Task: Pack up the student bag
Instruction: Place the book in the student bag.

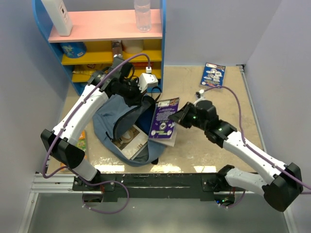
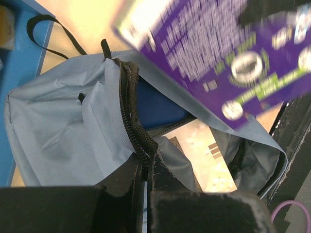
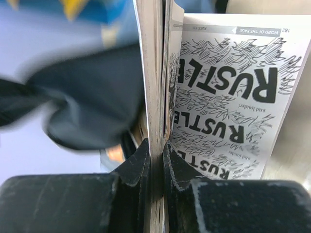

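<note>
My left gripper (image 2: 146,167) pinches the zip edge of the soft slate-blue fabric backpack (image 1: 108,127); my right gripper (image 3: 156,153) clamps a purple-covered paperback book (image 1: 164,122) at its right rim.

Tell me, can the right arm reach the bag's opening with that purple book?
Probably yes. The left gripper pinches the student bag by its zipper edge, propping its mouth open, and the right gripper holds the purple book right at that opening's edge. Nothing seems to be between them.
</note>
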Controlling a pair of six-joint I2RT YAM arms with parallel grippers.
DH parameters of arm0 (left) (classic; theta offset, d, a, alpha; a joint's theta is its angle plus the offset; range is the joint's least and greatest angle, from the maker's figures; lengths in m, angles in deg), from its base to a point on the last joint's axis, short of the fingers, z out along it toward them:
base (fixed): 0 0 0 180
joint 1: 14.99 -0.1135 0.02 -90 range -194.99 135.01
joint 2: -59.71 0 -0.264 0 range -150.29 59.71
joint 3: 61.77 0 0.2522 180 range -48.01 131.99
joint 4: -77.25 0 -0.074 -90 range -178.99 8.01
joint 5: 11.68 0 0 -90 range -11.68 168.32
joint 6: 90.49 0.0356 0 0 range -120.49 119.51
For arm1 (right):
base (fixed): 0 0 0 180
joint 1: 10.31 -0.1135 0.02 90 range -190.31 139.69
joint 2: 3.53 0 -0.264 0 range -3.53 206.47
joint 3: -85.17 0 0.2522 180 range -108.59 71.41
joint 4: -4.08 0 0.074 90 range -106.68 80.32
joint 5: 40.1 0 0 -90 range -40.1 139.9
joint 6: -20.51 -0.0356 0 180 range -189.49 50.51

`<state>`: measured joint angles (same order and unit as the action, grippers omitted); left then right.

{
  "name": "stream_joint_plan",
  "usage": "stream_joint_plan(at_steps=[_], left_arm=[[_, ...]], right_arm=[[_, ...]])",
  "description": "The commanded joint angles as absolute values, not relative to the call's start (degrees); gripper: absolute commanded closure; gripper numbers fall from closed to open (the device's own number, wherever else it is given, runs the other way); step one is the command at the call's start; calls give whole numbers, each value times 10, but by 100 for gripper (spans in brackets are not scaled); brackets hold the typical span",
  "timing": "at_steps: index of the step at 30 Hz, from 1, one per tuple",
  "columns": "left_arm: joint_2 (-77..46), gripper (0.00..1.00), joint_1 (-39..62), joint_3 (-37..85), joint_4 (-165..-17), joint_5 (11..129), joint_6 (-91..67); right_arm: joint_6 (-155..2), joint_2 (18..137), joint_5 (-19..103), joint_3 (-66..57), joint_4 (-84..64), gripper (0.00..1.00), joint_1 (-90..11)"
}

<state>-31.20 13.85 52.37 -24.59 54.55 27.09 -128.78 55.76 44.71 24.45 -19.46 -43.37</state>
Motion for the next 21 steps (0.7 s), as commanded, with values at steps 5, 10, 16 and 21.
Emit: stream_joint_plan(at_steps=[5,10,16,21], left_arm=[[-301,100,135,562,-259,525,256],[-293,100,136,563,-251,520,259],[-291,100,136,561,-242,504,261],[-288,100,136,564,-237,499,261]], right_arm=[[-1343,661,470,225,-107,100,-598],[-1342,727,471,186,-78,100,-642],[-1301,833,488,100,-82,100,-661],[-1242,914,480,13,-156,66,-667]])
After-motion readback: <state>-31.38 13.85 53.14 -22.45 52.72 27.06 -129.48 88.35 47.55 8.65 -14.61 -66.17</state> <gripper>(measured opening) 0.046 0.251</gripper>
